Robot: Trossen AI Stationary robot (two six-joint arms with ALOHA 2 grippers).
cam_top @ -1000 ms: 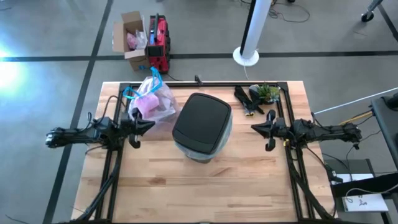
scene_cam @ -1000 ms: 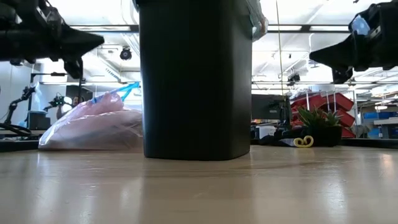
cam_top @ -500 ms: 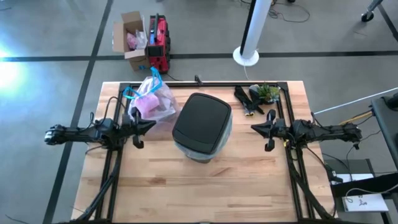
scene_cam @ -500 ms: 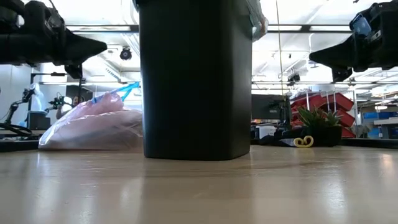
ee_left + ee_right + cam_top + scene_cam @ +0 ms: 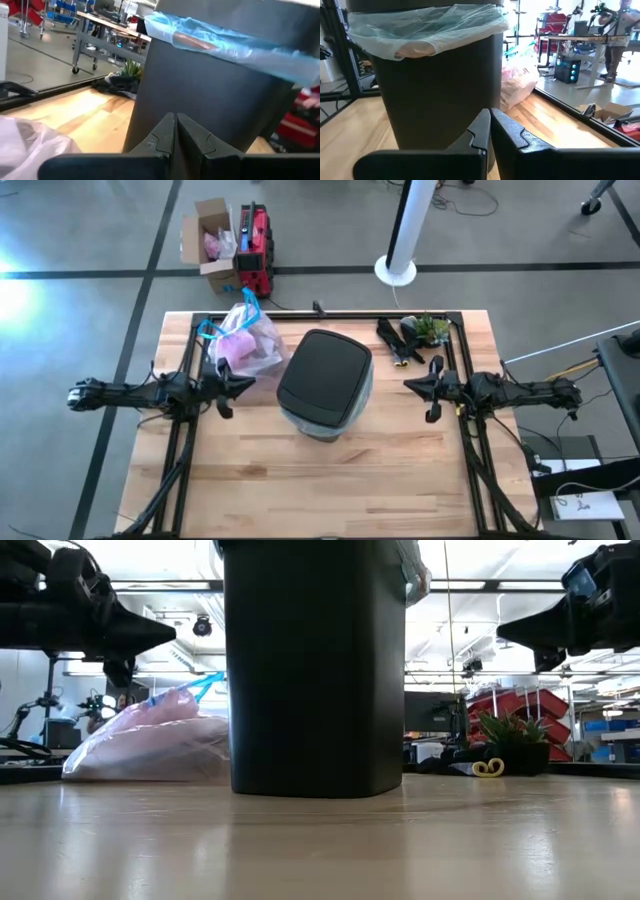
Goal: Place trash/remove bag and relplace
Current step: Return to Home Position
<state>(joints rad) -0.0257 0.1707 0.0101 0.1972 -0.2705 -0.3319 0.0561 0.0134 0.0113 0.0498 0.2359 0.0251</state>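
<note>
The black trash bin [image 5: 325,383] stands in the middle of the table [image 5: 330,480] with its lid down. A crinkly, translucent light blue bag [image 5: 425,27] lines it; the edge is folded out over the rim and hangs in loose wrinkles a short way down the dark wall, also seen in the left wrist view [image 5: 225,42].

The pale pink-lavender bag [image 5: 245,340] lies on the table behind and to the left of the bin, just beside it. It is full and bulging, thin enough that pink contents show through, and its blue ties [image 5: 215,328] stick up from the gathered top. In the low view it slumps on the wood as a soft mound [image 5: 150,745].

The left hand [image 5: 240,383] hangs above the table's left side, near the pink bag and pointing at the bin, fingers pressed together [image 5: 176,116]. The right hand [image 5: 410,387] hangs over the right side, facing the bin, apart from it, fingers likewise pressed together [image 5: 489,111].

A black-and-green clump [image 5: 412,335] sits at the far right corner of the table.
</note>
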